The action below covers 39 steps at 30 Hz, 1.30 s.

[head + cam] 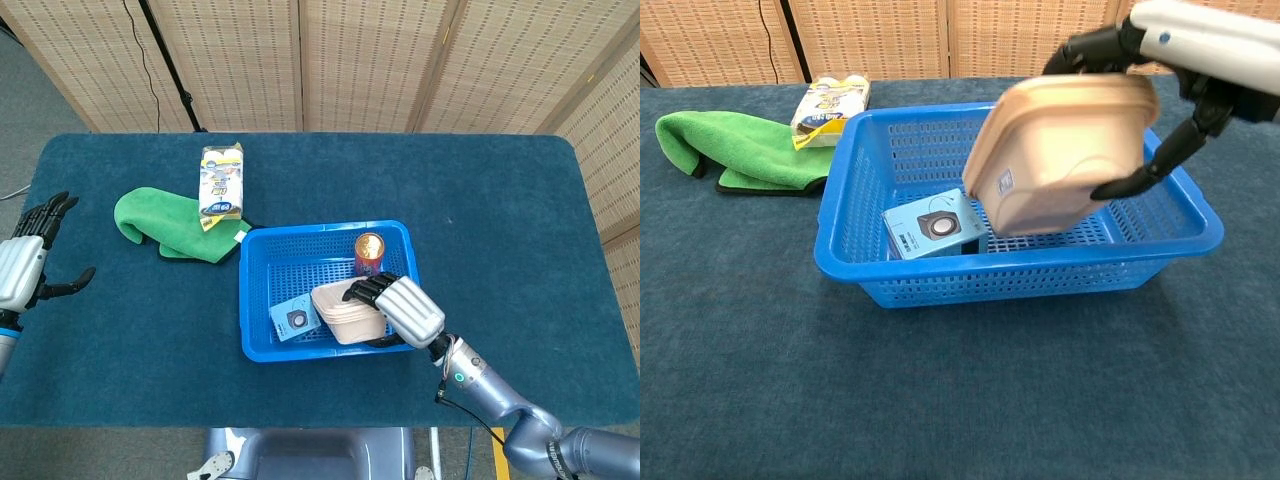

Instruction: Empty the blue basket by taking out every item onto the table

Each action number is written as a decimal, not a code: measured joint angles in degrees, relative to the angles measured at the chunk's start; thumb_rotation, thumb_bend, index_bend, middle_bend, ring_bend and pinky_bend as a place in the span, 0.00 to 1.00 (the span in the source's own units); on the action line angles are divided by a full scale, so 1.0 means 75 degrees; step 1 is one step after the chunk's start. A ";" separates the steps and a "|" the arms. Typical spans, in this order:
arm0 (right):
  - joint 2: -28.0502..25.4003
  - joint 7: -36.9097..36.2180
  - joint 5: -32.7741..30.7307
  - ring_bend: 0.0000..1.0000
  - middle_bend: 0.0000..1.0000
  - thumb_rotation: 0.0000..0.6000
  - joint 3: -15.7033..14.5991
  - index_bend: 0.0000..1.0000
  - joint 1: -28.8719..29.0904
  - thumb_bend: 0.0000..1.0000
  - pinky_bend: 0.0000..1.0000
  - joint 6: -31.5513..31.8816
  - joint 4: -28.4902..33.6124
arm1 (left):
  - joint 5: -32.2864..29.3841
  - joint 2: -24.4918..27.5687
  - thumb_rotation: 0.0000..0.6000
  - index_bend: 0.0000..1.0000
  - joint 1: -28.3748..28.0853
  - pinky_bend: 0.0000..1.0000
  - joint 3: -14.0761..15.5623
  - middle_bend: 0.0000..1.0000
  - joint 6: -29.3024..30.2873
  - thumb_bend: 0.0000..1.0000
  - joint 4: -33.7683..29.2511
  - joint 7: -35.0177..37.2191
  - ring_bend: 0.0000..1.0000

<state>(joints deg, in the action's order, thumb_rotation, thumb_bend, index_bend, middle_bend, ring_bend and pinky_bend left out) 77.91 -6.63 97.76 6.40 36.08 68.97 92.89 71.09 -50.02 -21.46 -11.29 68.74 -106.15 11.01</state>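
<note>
Basket under the right hand, which grips beige trays lifted above it.
Speaker box and can lie beside that hand; left hand hangs spread wide, far off.

Can, box in basket; cloth, pack left of it.

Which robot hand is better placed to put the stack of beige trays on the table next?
The right robot hand. It already grips the stack of beige trays, lifted above the blue basket. The left robot hand hovers open at the left table edge, away from the basket.
</note>
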 measured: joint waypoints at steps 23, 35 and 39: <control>-0.1336 0.0518 -0.0287 0.46 0.57 1.00 0.1357 0.59 -0.0103 0.44 0.38 0.1520 -0.0491 | -0.0003 -0.0050 1.00 0.00 -0.0044 0.00 -0.0020 0.00 -0.0126 0.27 -0.0073 -0.0185 0.00; 0.0712 0.0262 -0.1187 0.46 0.58 1.00 0.1735 0.59 0.1861 0.44 0.38 -0.0574 -0.4172 | -0.0246 -0.0096 1.00 0.00 -0.0097 0.00 -0.0077 0.00 -0.0239 0.27 -0.0035 -0.0303 0.00; 0.1534 0.0384 -0.1731 0.40 0.49 1.00 0.1868 0.48 0.2409 0.30 0.30 -0.1197 -0.5142 | -0.0284 -0.0083 1.00 0.00 -0.0091 0.00 -0.0091 0.00 -0.0264 0.27 -0.0003 -0.0256 0.00</control>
<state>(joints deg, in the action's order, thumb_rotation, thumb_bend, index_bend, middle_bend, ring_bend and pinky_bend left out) 89.41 -3.75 84.78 20.41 54.15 59.99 54.33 68.96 -50.64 -22.13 -11.97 66.76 -106.17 9.09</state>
